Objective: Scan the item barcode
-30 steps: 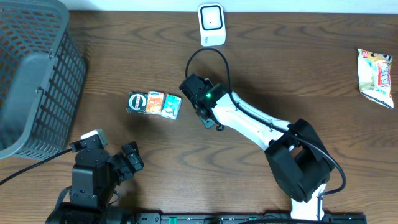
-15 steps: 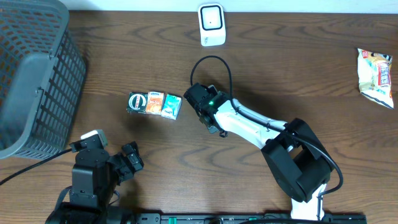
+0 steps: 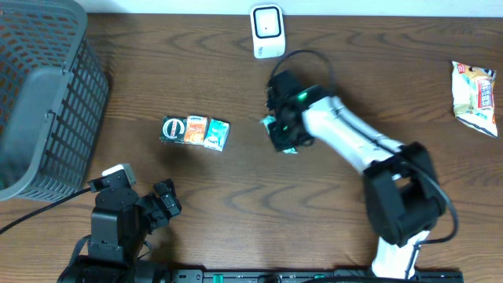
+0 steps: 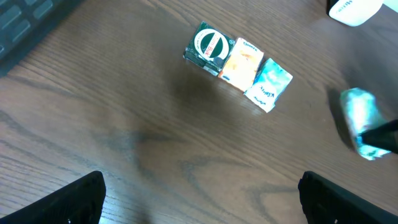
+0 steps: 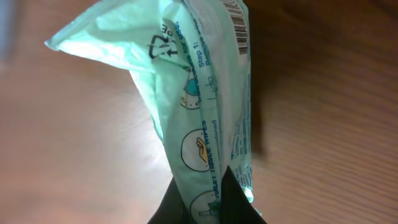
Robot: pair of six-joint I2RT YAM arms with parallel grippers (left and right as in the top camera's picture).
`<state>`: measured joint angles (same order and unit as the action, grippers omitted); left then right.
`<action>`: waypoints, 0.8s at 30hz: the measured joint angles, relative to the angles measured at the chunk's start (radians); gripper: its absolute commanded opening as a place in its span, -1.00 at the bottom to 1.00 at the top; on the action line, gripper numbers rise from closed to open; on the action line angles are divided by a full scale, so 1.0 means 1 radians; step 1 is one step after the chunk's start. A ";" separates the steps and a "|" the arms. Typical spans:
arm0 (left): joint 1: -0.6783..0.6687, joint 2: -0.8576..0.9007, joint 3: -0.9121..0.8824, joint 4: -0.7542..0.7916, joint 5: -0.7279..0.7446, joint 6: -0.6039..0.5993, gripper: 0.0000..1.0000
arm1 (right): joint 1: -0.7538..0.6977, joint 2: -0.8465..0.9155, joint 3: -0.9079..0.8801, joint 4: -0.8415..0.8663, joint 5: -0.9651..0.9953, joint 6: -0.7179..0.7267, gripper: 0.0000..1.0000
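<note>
Where the wooden table [image 3: 157,79] ends, a white scanner [image 3: 267,31] stands.

So the surface [image 3: 157,47] is dark brown wood with a pretty strong grain. Far left there's a grey plastic mesh basket [image 3: 82,102], partly cut off by the frame edge; the left wrist view only catches a corner of it [image 4: 25,18]. Near the basket but not touching it is a row of three little packs [image 3: 195,131] pressed side by side: dark green with a round white logo, then orange, then light blue. The row sits a bit tilted [image 4: 239,65]. Way over at the right edge, well apart from everything, lies a crinkly snack bag [image 3: 475,96].
</note>
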<state>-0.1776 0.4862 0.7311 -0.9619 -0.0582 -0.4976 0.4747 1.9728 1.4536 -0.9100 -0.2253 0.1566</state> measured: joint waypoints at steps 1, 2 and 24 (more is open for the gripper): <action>0.000 0.000 0.000 0.000 0.000 0.000 0.95 | -0.024 -0.005 0.003 -0.011 -0.061 -0.021 -0.98; 0.000 0.000 0.000 0.000 0.000 0.000 0.95 | -0.069 -0.012 0.006 -0.029 -0.169 -0.063 -0.98; 0.000 0.000 0.000 0.000 0.000 0.000 0.95 | -0.260 -0.014 -0.331 0.007 -0.798 -0.333 -0.85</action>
<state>-0.1776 0.4862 0.7311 -0.9619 -0.0578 -0.4973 0.2150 1.9587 1.1229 -0.9028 -1.0237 -0.1764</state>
